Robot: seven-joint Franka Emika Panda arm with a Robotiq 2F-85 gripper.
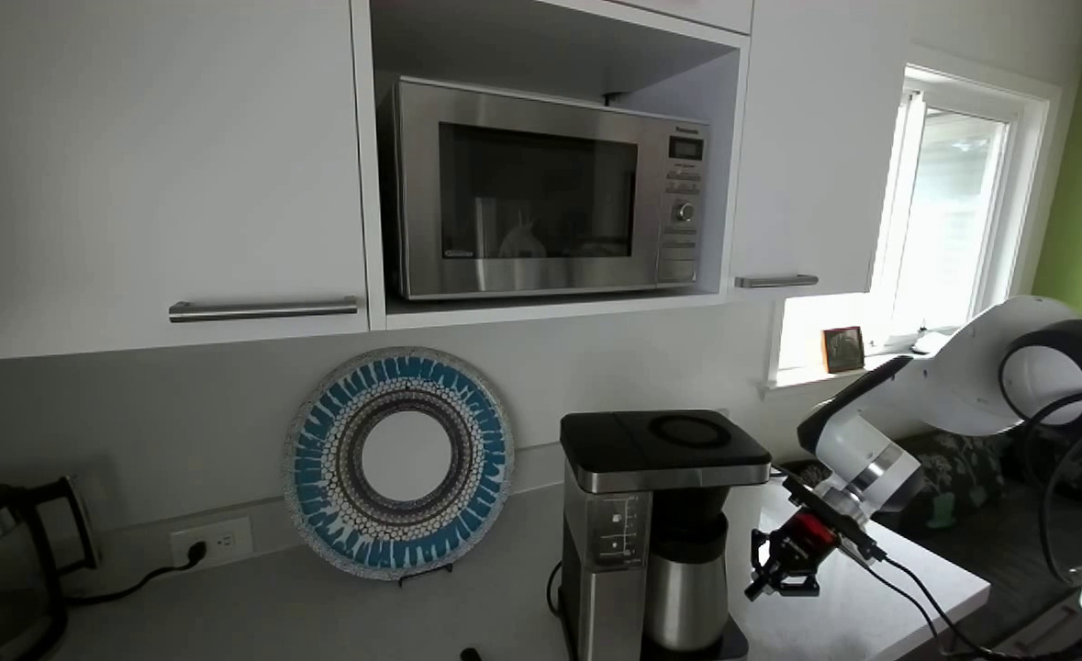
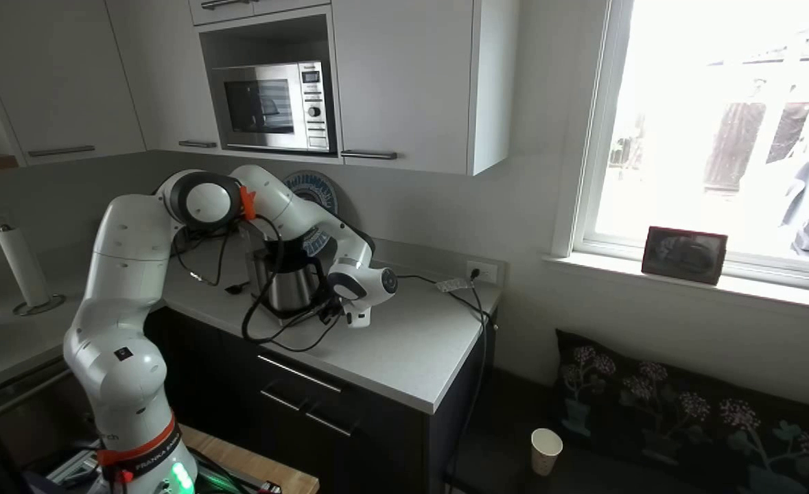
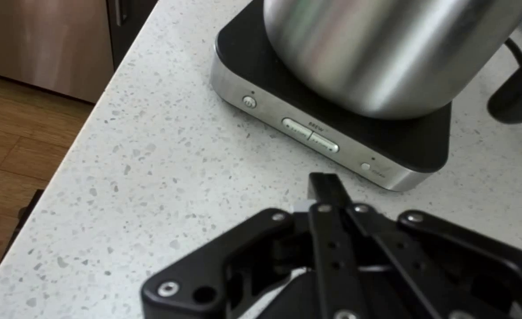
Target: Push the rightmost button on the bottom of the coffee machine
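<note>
Black fingers (image 3: 330, 190) (together) near coffee machine (image 1: 610, 551).

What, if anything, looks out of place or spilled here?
No spill or damage stands out around the coffee machine, whose carafe sits on its base. Mildly odd: a white cup near the flowered cushion rather than on the counter.

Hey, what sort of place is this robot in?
Probably a kitchen, perhaps in a home: a microwave is set among white wall cabinets, and a coffee machine stands on the counter below.
</note>
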